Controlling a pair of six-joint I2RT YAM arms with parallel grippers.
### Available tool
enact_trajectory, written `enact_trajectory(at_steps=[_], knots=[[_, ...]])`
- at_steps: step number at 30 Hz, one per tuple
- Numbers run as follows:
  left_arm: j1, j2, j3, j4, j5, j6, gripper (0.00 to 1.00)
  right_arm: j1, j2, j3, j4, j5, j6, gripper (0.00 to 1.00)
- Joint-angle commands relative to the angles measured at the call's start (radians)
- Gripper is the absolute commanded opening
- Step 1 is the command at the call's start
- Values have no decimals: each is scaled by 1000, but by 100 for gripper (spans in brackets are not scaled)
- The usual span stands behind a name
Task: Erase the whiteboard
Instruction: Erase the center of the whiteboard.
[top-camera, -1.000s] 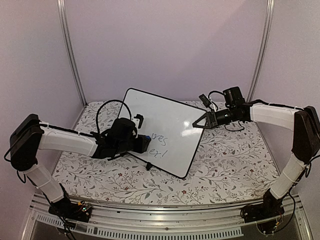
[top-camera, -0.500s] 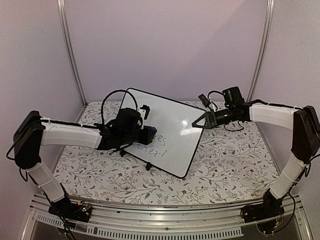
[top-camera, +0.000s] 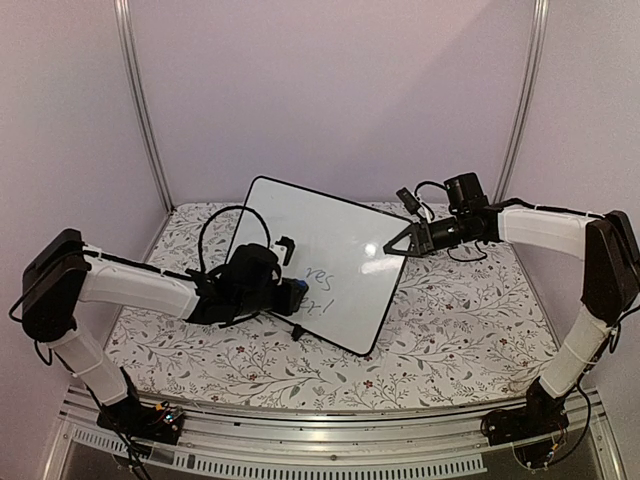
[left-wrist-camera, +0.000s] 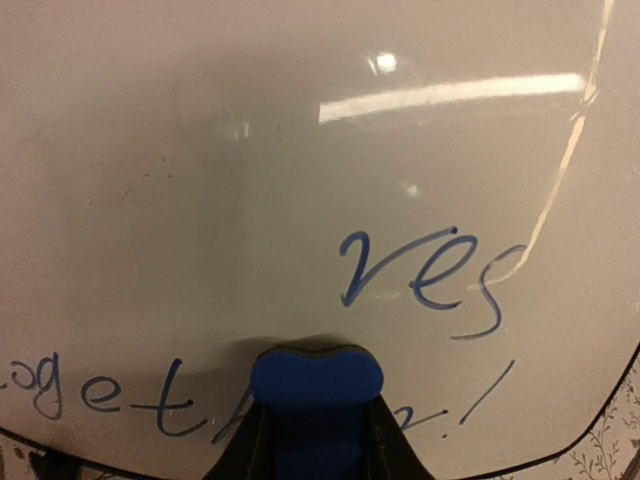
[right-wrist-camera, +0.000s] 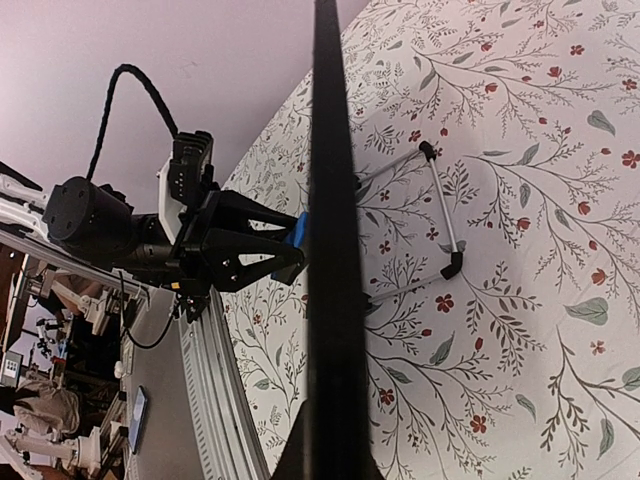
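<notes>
The whiteboard (top-camera: 330, 240) stands tilted on its stand in the middle of the table, glossy white with a thin black frame. Blue handwriting (left-wrist-camera: 420, 275) remains on its lower part; the upper part is bare. My left gripper (top-camera: 292, 293) is shut on a small blue eraser (left-wrist-camera: 316, 378) and presses it against the board's lower edge, over the bottom line of writing. My right gripper (top-camera: 392, 248) is shut on the board's right edge. In the right wrist view the board shows edge-on as a black bar (right-wrist-camera: 328, 220), with the left gripper (right-wrist-camera: 285, 255) to the left of it.
The table has a floral cloth (top-camera: 460, 320). The board's wire stand (right-wrist-camera: 440, 215) rests on the cloth behind the board. A metal rail (top-camera: 330, 440) runs along the near edge. Walls close in the back and both sides.
My left gripper with the eraser has moved down the board towards its lower edge. Part of the upper line of writing has gone. The right arm and the board have not moved.
</notes>
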Motion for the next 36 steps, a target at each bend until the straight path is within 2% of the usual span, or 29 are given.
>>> enact_trajectory(at_steps=[1, 12, 18, 27, 36], knots=[[-12, 29, -15, -60, -3, -12, 0, 97, 62, -13, -94, -40, -65, 0], [75, 59, 158, -62, -12, 85, 0, 102, 54, -29, -93, -36, -65, 0], [79, 43, 119, -65, 14, 63, 0, 101, 55, -36, -86, -36, -66, 0], [-17, 36, -17, -42, 18, -41, 0, 102, 71, -31, -67, -46, -56, 0], [16, 85, 120, -49, -16, 45, 0, 105, 72, -31, -70, -44, -53, 0]])
